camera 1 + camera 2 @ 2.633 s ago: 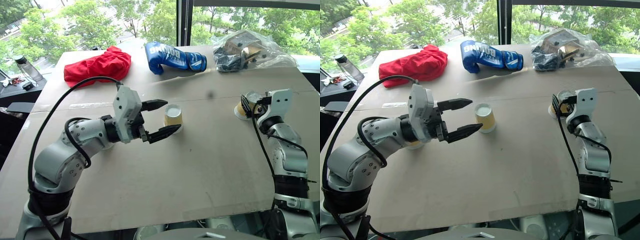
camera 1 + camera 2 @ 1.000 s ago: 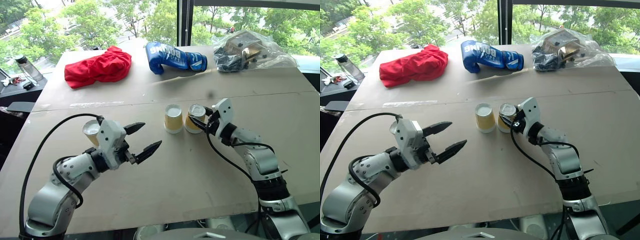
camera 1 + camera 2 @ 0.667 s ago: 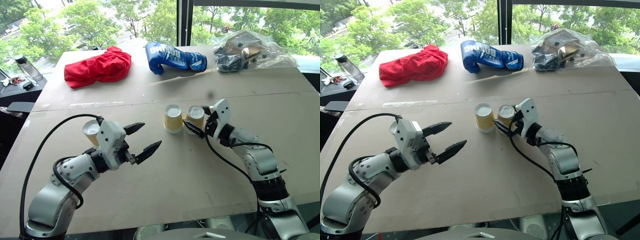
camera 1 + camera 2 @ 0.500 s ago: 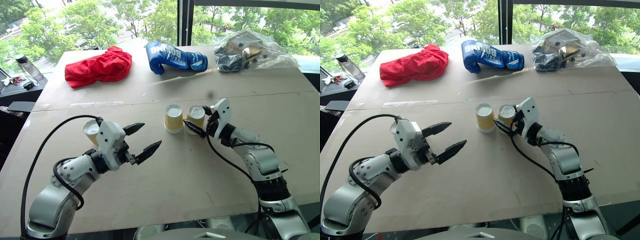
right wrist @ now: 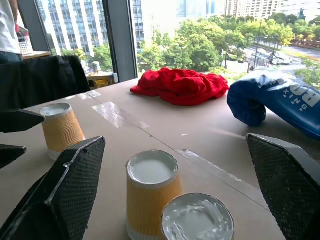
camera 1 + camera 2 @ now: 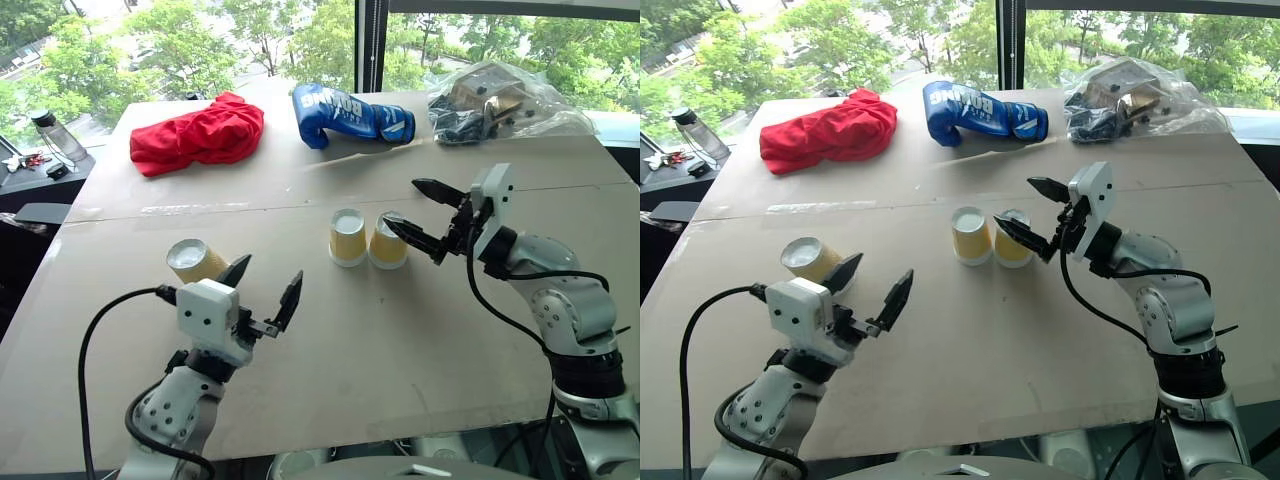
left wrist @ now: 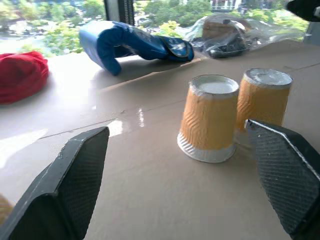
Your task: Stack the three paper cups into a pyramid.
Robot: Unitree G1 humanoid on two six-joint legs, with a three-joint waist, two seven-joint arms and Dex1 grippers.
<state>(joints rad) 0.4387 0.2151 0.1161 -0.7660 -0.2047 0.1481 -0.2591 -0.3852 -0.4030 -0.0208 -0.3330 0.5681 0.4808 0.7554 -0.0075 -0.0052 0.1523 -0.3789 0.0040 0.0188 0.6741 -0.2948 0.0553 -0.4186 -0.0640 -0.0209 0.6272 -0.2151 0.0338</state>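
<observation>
Hiding third cup (image 6: 196,261) partly: spread left claw (image 6: 264,294); right claw (image 6: 425,212) spread, empty.

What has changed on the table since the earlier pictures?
The right gripper carried its cup in from the right, set it beside the middle cup, let go and lifted away, open. The left gripper, open, drew back from the middle cup toward the robot. The third cup and the middle cup stayed put.

Head stereo pair downward over table (image 6: 400,340); wrist views low, sharing two cups (image 7: 235,112).
</observation>
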